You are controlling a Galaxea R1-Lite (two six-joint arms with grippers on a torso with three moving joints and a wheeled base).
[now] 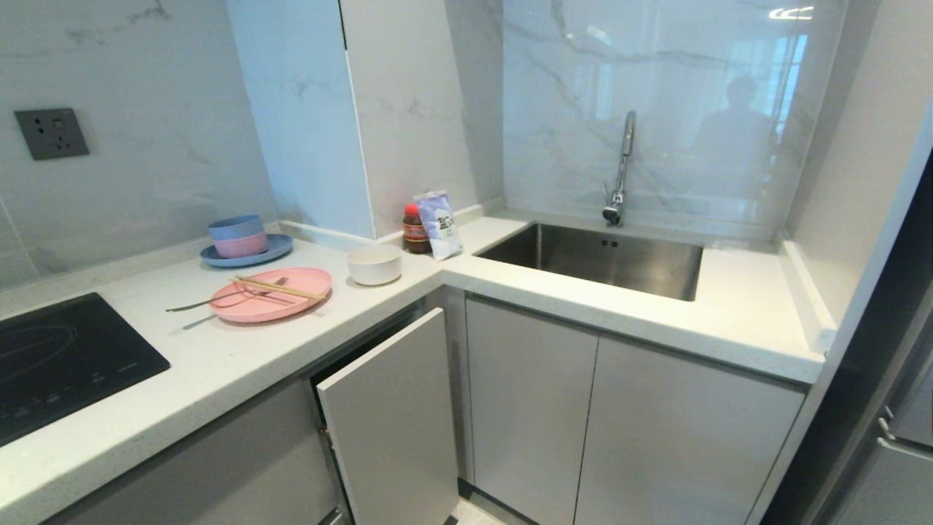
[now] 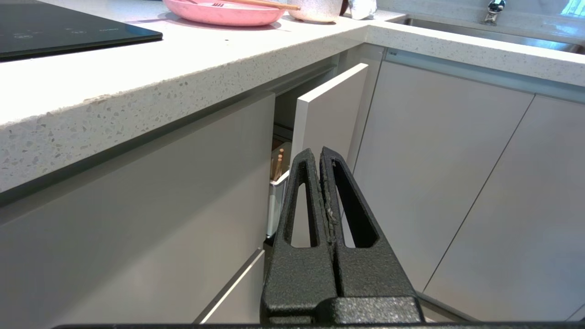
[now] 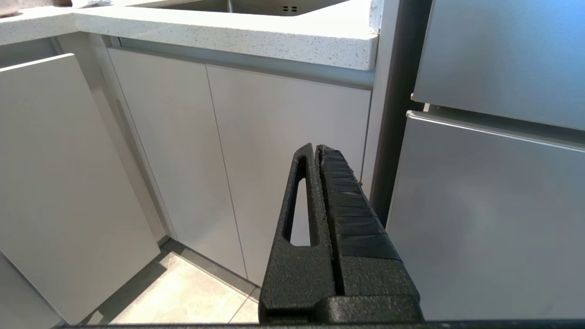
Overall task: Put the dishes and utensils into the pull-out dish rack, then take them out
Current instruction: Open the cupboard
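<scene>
On the counter lies the pink plate (image 1: pixel 271 294) with the wooden chopsticks (image 1: pixel 277 288) across it and the silver fork (image 1: pixel 219 297) resting over its left rim. To its right stands the off-white bowl (image 1: pixel 374 263). The pull-out dish rack is slid out a little; its grey front panel (image 1: pixel 393 415) stands ajar below the counter. Through the gap, the left wrist view shows its white cutlery cup (image 2: pixel 276 201) with wooden stick tips (image 2: pixel 277 164) in it. My left gripper (image 2: pixel 318 153) hangs shut and empty in front of that panel. My right gripper (image 3: pixel 315 148) is shut and empty, low before the sink cupboards.
A blue plate with stacked blue and pink bowls (image 1: pixel 244 237) sits behind the pink plate. A black hob (image 1: pixel 58 364) lies at the left, a sink (image 1: pixel 598 259) with tap (image 1: pixel 619 175) at the right. A sauce bottle (image 1: pixel 415 230) and bag (image 1: pixel 439 224) stand in the corner. A steel fridge (image 3: pixel 493 205) flanks the right.
</scene>
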